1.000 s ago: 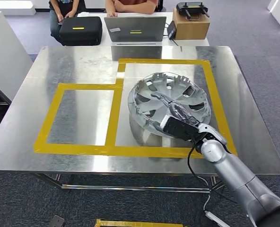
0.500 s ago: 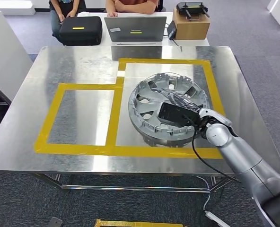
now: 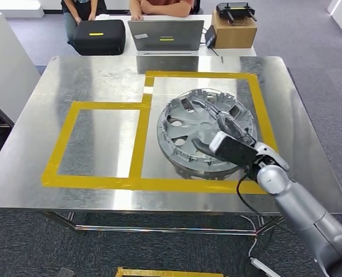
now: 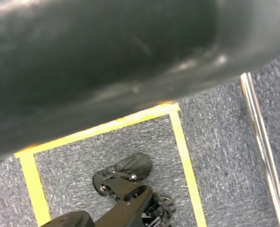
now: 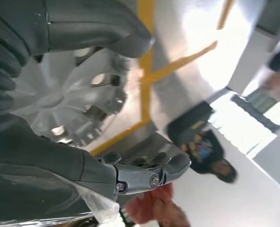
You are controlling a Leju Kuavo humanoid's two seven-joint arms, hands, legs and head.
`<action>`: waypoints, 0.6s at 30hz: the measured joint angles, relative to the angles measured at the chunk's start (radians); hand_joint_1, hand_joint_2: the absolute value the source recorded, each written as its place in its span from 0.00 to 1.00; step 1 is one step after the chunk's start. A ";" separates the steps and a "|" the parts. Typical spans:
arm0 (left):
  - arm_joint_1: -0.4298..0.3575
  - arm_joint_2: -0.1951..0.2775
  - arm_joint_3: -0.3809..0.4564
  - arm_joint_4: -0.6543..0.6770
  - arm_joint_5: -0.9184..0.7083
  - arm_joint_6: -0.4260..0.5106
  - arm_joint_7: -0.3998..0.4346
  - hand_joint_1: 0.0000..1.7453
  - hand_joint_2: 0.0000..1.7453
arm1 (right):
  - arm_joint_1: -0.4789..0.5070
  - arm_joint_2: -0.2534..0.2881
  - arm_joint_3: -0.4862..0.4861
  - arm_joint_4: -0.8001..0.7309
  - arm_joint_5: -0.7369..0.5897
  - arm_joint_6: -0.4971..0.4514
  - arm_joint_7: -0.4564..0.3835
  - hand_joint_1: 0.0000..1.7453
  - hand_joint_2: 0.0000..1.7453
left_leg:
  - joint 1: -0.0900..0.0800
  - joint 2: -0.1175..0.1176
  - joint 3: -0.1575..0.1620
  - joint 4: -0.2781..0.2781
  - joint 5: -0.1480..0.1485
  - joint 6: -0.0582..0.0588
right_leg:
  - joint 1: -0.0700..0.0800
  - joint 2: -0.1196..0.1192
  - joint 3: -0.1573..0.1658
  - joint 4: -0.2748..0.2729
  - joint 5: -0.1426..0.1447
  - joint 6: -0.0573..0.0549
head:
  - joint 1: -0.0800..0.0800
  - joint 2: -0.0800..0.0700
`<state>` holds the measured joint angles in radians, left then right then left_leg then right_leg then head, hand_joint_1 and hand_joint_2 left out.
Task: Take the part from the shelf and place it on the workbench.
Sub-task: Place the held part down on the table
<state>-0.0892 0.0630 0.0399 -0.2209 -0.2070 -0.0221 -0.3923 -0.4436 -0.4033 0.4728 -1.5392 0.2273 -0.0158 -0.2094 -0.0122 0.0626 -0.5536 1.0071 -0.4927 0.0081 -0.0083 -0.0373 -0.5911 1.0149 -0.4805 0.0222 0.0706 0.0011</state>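
The part is a silver hubcap (image 3: 184,124) lying flat on the steel workbench (image 3: 95,75), inside the right-hand yellow taped rectangle (image 3: 265,124). My right hand (image 3: 228,144) hovers over its near right rim, open. Its dark fingers (image 3: 204,108) reach across the hubcap's face and the thumb points left, lower down. In the right wrist view the hubcap (image 5: 60,101) lies beyond the gap between the thumb (image 5: 95,28) and the fingers (image 5: 149,175), with nothing gripped.
A second taped rectangle (image 3: 64,138) marks the workbench's left half. Behind the far edge stand a laptop (image 3: 166,34), a black case (image 3: 99,36) and a cardboard box (image 3: 234,30), with two people seated there. A white cabinet (image 3: 3,63) stands at the left.
The hubcap went from tilted in my right hand to flat on the workbench. The hand has let go of it and drawn back toward the near right.
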 joint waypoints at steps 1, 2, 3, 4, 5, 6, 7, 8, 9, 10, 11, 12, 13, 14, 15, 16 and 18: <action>0.002 0.000 0.003 0.000 0.002 0.002 -0.002 0.00 0.00 | 0.045 0.007 -0.015 -0.039 -0.009 -0.022 -0.034 0.00 0.00 | 0.000 0.000 0.000 0.000 0.000 0.000 | 0.000 0.000 0.000 0.000 0.000 0.000 | 0.000 0.000; 0.005 0.000 0.006 0.000 0.004 0.004 -0.004 0.00 0.00 | 0.092 0.016 -0.028 -0.079 -0.018 -0.039 -0.065 0.00 0.00 | 0.000 0.000 0.000 0.000 -0.001 0.000 | 0.000 0.000 0.000 0.000 -0.001 0.000 | 0.000 0.000; 0.007 -0.001 0.010 0.000 0.006 0.006 -0.007 0.00 0.00 | 0.139 0.026 -0.040 -0.120 -0.030 -0.053 -0.094 0.00 0.00 | 0.000 0.000 0.000 0.000 -0.001 0.000 | 0.000 0.000 0.000 0.000 -0.001 0.000 | 0.000 0.000; 0.009 -0.001 0.014 0.000 0.008 0.006 -0.010 0.00 0.00 | 0.186 0.036 -0.051 -0.160 -0.042 -0.061 -0.119 0.00 0.00 | 0.000 -0.001 0.000 0.000 -0.002 0.000 | 0.000 -0.001 0.000 0.000 -0.002 0.000 | 0.000 0.000; 0.011 -0.001 0.017 0.000 0.010 0.007 -0.013 0.00 0.00 | 0.233 0.045 -0.059 -0.197 -0.054 -0.067 -0.139 0.00 0.00 | 0.000 -0.001 0.000 0.000 -0.002 0.000 | 0.000 -0.001 0.000 0.000 -0.003 0.000 | 0.000 0.000; 0.013 -0.001 0.021 0.000 0.012 0.007 -0.016 0.00 0.00 | 0.277 0.052 -0.066 -0.232 -0.065 -0.070 -0.155 0.00 0.00 | 0.000 -0.001 0.000 0.000 -0.002 0.000 | 0.000 -0.001 0.000 0.000 -0.003 0.000 | 0.000 0.000; 0.015 -0.002 0.025 0.000 0.015 0.008 -0.018 0.00 0.00 | 0.320 0.058 -0.073 -0.262 -0.075 -0.073 -0.168 0.00 0.25 | 0.000 -0.001 0.000 0.000 -0.003 0.000 | 0.000 -0.001 0.000 0.000 -0.003 0.000 | 0.000 0.000; 0.017 -0.002 0.030 0.000 0.018 0.010 -0.021 0.00 0.00 | 0.360 0.062 -0.081 -0.289 -0.085 -0.076 -0.179 0.00 0.50 | 0.000 -0.001 0.000 0.000 -0.003 0.000 | 0.000 -0.001 0.000 0.000 -0.003 0.000 | 0.000 0.000; 0.018 -0.003 0.034 0.000 0.022 0.012 -0.024 0.00 0.00 | 0.397 0.066 -0.090 -0.314 -0.096 -0.078 -0.190 0.00 0.75 | 0.000 -0.001 0.000 0.000 -0.003 0.000 | 0.000 -0.001 0.000 0.000 -0.003 0.000 | 0.000 0.000; 0.021 -0.003 0.039 0.000 0.025 0.015 -0.027 0.00 0.00 | 0.431 0.070 -0.101 -0.336 -0.107 -0.079 -0.201 0.00 1.00 | 0.000 0.000 0.000 0.000 -0.003 0.001 | 0.000 -0.001 0.000 0.000 -0.003 0.000 | 0.000 0.000; 0.023 -0.003 0.044 0.000 0.027 0.017 -0.031 0.00 0.00 | 0.462 0.073 -0.113 -0.356 -0.117 -0.079 -0.211 0.00 1.00 | 0.000 0.000 0.000 0.000 -0.003 0.001 | 0.000 0.000 0.000 0.000 -0.003 0.000 | 0.000 0.000; 0.024 -0.003 0.048 0.000 0.030 0.018 -0.034 0.00 0.00 | 0.491 0.076 -0.126 -0.373 -0.125 -0.078 -0.219 0.00 1.00 | 0.000 0.000 0.000 0.000 -0.003 0.001 | 0.000 0.000 0.000 0.000 -0.003 0.000 | 0.000 0.000; 0.026 -0.003 0.052 0.000 0.031 0.019 -0.036 0.00 0.00 | 0.516 0.078 -0.138 -0.388 -0.131 -0.076 -0.225 0.00 1.00 | 0.000 0.000 0.000 0.000 -0.003 0.001 | 0.000 0.000 0.000 0.000 -0.003 0.000 | 0.000 0.000; 0.027 -0.004 0.056 0.000 0.033 0.019 -0.038 0.00 0.00 | 0.537 0.080 -0.150 -0.402 -0.134 -0.075 -0.230 0.00 1.00 | 0.000 0.000 0.000 0.000 -0.003 0.001 | -0.001 0.000 0.000 0.000 -0.003 0.000 | 0.000 0.000; 0.029 -0.004 0.060 0.000 0.035 0.019 -0.039 0.00 0.00 | 0.556 0.082 -0.161 -0.413 -0.136 -0.073 -0.234 0.00 1.00 | 0.000 0.000 0.000 0.000 -0.003 0.001 | -0.001 0.000 0.000 0.000 -0.003 0.000 | 0.000 0.000; 0.030 -0.004 0.063 0.000 0.037 0.020 -0.041 0.00 0.00 | 0.573 0.084 -0.173 -0.424 -0.137 -0.073 -0.239 0.00 1.00 | 0.000 0.000 0.000 0.000 -0.003 0.001 | -0.001 0.000 0.000 0.000 -0.003 0.000 | 0.000 0.000; 0.032 -0.004 0.069 0.000 0.039 0.022 -0.045 0.00 0.00 | 0.602 0.090 -0.197 -0.443 -0.136 -0.072 -0.246 0.00 1.00 | 0.000 0.000 0.000 0.000 -0.003 0.001 | -0.001 0.000 0.000 0.000 -0.003 0.000 | 0.000 0.000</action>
<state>-0.0573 0.0593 0.1087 -0.2205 -0.1677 0.0001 -0.4369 0.1579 -0.3138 0.2758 -1.9825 0.0910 -0.0882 -0.4556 -0.0121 0.0622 -0.5537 1.0070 -0.4959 0.0090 -0.0089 -0.0374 -0.5908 1.0146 -0.4838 0.0222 0.0706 0.0011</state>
